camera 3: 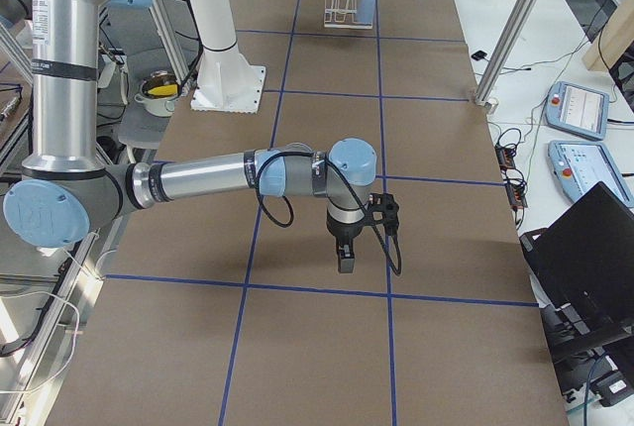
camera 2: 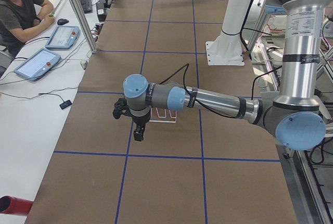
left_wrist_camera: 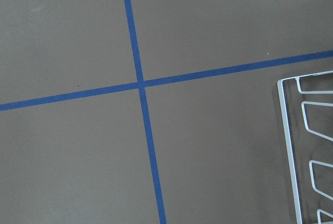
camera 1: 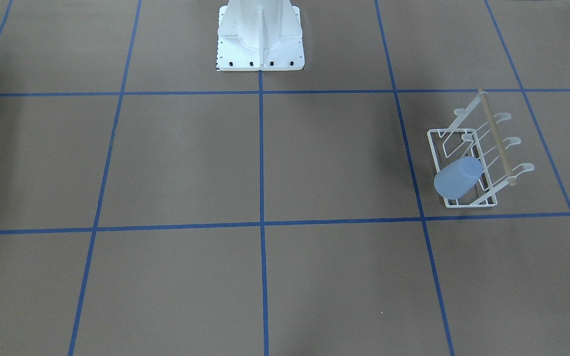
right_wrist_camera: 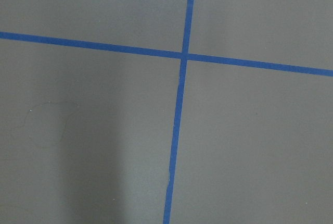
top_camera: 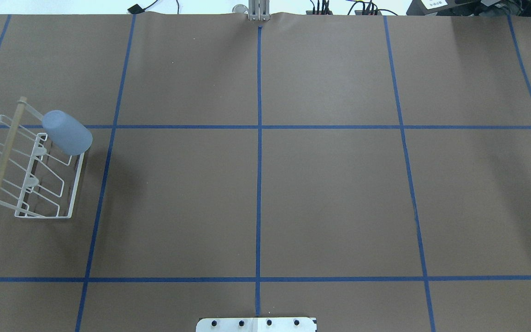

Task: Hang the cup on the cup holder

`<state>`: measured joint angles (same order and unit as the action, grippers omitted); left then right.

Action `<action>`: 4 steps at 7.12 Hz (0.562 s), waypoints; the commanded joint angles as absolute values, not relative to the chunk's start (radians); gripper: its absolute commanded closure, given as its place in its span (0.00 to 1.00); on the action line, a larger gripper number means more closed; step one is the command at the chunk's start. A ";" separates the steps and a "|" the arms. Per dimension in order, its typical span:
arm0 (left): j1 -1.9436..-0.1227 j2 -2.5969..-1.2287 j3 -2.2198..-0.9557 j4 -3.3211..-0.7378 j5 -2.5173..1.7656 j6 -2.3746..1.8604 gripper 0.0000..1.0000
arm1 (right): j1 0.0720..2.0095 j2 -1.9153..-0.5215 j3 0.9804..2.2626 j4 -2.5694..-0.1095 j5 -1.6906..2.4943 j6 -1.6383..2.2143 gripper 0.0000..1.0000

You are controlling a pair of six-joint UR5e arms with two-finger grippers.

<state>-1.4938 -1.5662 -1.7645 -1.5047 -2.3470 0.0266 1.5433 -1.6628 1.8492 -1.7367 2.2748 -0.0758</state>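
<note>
- Light blue cup point(top_camera: 67, 133) hangs tilted, mouth down, on an end prong of the white wire cup holder point(top_camera: 5, 157).
- Left gripper point(camera 2: 137, 134) hovers near the cup holder; can't tell jaw state.
- Right gripper point(camera 3: 346, 264) is well apart from the cup holder; can't tell jaw state.

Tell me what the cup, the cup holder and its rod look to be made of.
The cup looks like plastic: an even light blue with a matte surface and no glare. The cup holder seems to be thin bent metal wire with a smooth white coating, though that is not certain. Its rod looks like unpainted wood: tan and dull.
</note>
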 commanded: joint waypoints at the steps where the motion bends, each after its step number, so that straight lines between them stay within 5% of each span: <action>1: -1.493 -1.568 -1.775 -1.505 -2.347 0.026 0.01 | 1.542 -1.663 1.844 -1.738 2.292 -0.078 0.00; 4: -1.494 -1.566 -1.787 -1.514 -2.339 0.026 0.01 | 1.542 -1.663 1.844 -1.736 2.301 -0.078 0.00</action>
<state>-1.4933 -1.5669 -1.7804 -1.5122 -2.3433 0.0255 1.5418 -1.6628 1.8447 -1.7366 2.2990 -0.0778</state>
